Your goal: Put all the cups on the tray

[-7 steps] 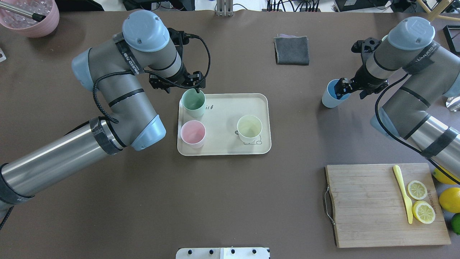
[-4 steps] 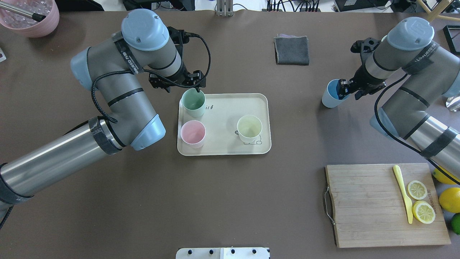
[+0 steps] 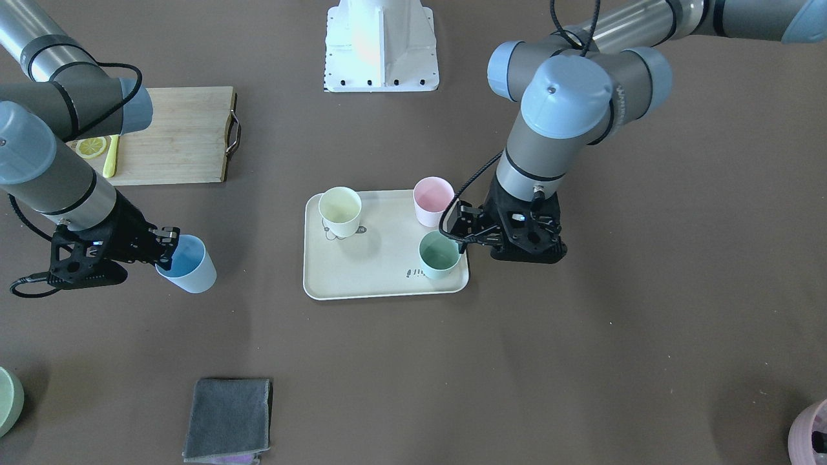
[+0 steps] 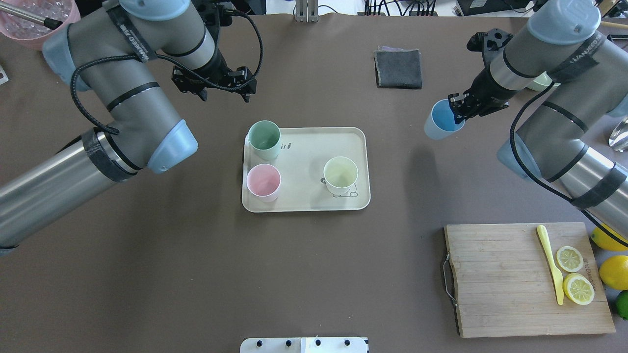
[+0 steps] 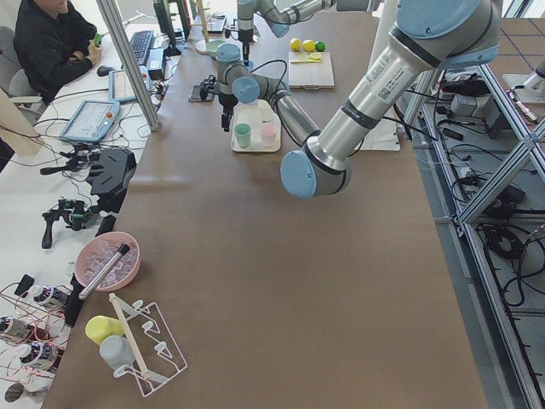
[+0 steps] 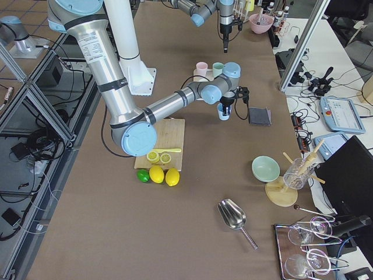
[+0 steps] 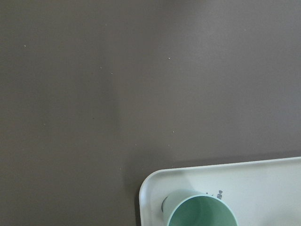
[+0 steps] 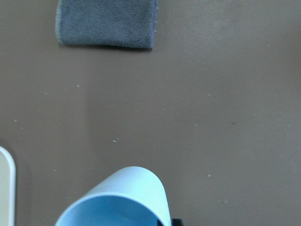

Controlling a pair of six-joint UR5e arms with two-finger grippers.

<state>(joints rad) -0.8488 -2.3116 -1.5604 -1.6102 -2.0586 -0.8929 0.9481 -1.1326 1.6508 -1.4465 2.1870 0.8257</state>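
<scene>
The cream tray [image 4: 304, 152] lies mid-table. On it stand the mint green cup [image 4: 264, 139], the pink cup [image 4: 263, 182] and the pale yellow cup [image 4: 340, 176]. My left gripper [image 4: 245, 94] is open and empty, raised above the table behind the tray's far left corner. The left wrist view shows the mint cup [image 7: 201, 213] below it. My right gripper [image 4: 456, 108] is shut on the rim of the light blue cup [image 4: 441, 120] and holds it off the table, right of the tray. The blue cup's rim [image 8: 117, 200] fills the bottom of the right wrist view.
A folded grey cloth [image 4: 398, 68] lies behind the tray, to its right. A bamboo cutting board [image 4: 500, 279] with lemon slices and a yellow knife is at the front right, with whole lemons [image 4: 613, 272] beside it. A pink pot [image 4: 39, 24] stands at the far left corner.
My left gripper has let go of the mint cup and risen back away from the tray. My right gripper has lifted the blue cup off the table and moved it slightly left.
</scene>
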